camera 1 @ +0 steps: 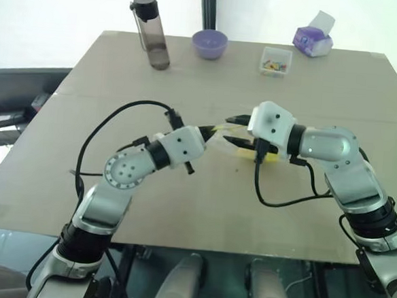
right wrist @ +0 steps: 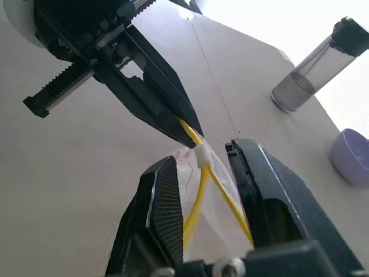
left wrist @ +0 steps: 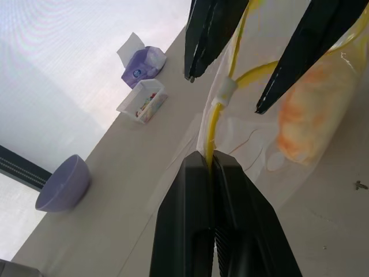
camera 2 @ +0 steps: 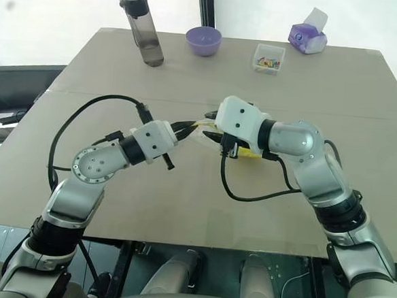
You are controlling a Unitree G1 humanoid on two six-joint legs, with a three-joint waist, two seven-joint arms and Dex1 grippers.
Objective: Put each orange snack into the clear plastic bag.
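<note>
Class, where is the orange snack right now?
The orange snack lies inside the clear plastic bag at mid-table, between the two pincers.

Tan table [camera 1: 180, 209] with a seam across it, bright white backdrop, dark vertical post [camera 1: 208, 6] behind

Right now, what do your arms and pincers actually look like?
Both arms are silver-grey metal segments with round joints, ending in boxy white wrist housings. Loose black cables loop along each. The left gripper and right gripper each carry two black, tapering fingers; a toothed black rack shows on the left one.
</note>
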